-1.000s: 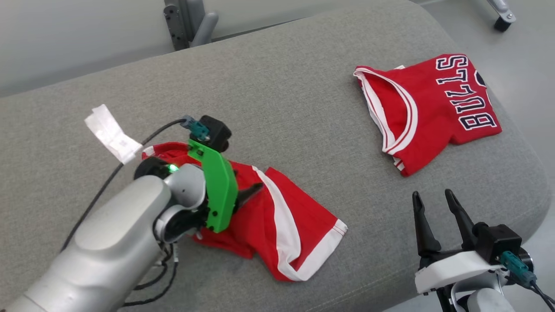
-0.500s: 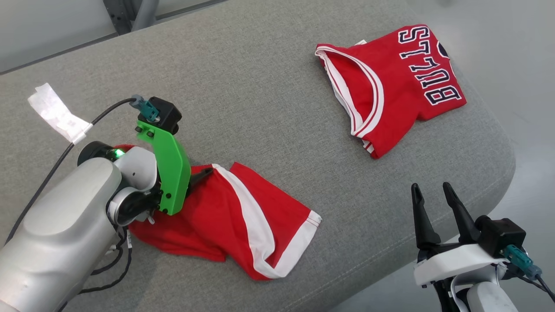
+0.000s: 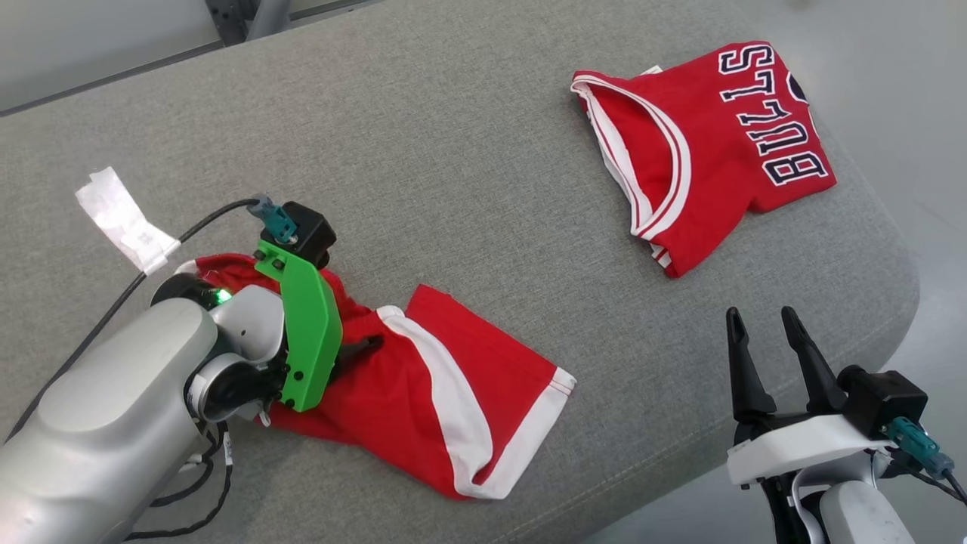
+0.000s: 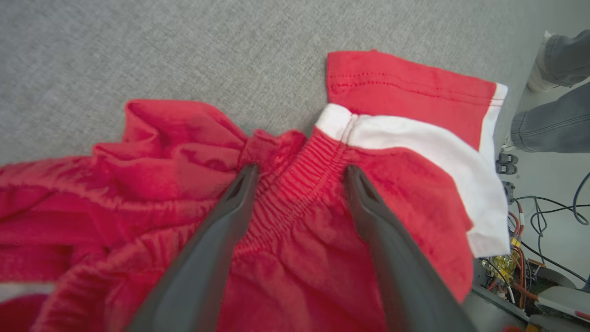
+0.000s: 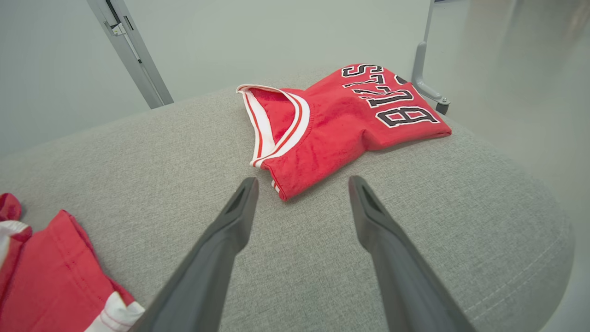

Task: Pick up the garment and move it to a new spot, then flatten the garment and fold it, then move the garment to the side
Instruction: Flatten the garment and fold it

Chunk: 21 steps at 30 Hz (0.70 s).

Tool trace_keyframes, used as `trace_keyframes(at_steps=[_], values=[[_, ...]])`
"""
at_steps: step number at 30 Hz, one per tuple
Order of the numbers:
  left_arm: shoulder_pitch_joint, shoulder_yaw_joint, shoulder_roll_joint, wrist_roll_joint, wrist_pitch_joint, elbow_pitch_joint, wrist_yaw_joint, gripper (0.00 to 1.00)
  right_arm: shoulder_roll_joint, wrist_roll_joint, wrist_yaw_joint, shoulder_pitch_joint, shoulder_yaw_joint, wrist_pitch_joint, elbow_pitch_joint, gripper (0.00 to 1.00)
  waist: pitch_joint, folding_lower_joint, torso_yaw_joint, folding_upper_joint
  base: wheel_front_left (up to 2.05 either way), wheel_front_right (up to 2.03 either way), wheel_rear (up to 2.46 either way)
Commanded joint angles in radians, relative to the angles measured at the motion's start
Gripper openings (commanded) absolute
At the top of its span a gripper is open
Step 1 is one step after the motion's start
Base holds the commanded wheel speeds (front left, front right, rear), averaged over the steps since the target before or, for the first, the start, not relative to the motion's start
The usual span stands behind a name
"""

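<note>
- Head view, lower right: right gripper, dark fingers spread wide, holding nothing, poised over the near edge of the grey fabric-covered padded surface.
- Right wrist view: same right gripper, wide, above bare grey cloth, well apart from both garments.
- Lower left of the head view: left gripper on a green bracket, reaching down onto the red shorts with white side stripes, crumpled at the front left of the surface.
- Left wrist view: left gripper spread wide, tips at the shorts, one on either side of the gathered elastic waistband; nothing pinched between.
- Just beyond the left arm: white paper tag on a black cable.
- Farthest, at the right rear: folded red jersey lettered BULLS, lying flat, well apart from the shorts.
</note>
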State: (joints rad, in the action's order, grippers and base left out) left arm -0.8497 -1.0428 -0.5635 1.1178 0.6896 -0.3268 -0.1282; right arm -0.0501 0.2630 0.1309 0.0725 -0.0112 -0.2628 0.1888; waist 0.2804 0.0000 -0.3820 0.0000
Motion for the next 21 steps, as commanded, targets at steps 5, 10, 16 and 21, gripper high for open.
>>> trace_keyframes(at_steps=[5, 10, 16, 21], values=[[0.02, -0.035, -0.03, 0.025, -0.002, 0.057, -0.004, 0.0, -0.001, 0.003, 0.0, 0.008, 0.007, -0.003, -0.001, 1.0, -0.001, 0.0, 0.015, 0.0, 0.0, 0.0, 0.0], [0.007, -0.029, -0.038, 0.042, -0.052, 0.096, -0.003, 0.0, 0.0, -0.006, 0.0, -0.003, 0.018, -0.003, 0.004, 1.0, -0.01, 0.0, 0.026, 0.0, 0.0, 0.0, 0.0], [-0.032, 0.031, -0.008, 0.016, -0.246, 0.116, -0.003, 0.0, -0.001, -0.02, 0.0, -0.022, 0.027, -0.003, 0.008, 1.0, -0.039, 0.0, 0.048, 0.0, 0.0, 0.0, 0.0], [-0.083, 0.104, 0.036, -0.031, -0.461, 0.099, -0.003, 0.0, -0.002, -0.039, 0.0, -0.038, 0.028, -0.003, 0.015, 1.0, -0.067, 0.0, 0.074, 0.0, 0.0, 0.0, 0.0]])
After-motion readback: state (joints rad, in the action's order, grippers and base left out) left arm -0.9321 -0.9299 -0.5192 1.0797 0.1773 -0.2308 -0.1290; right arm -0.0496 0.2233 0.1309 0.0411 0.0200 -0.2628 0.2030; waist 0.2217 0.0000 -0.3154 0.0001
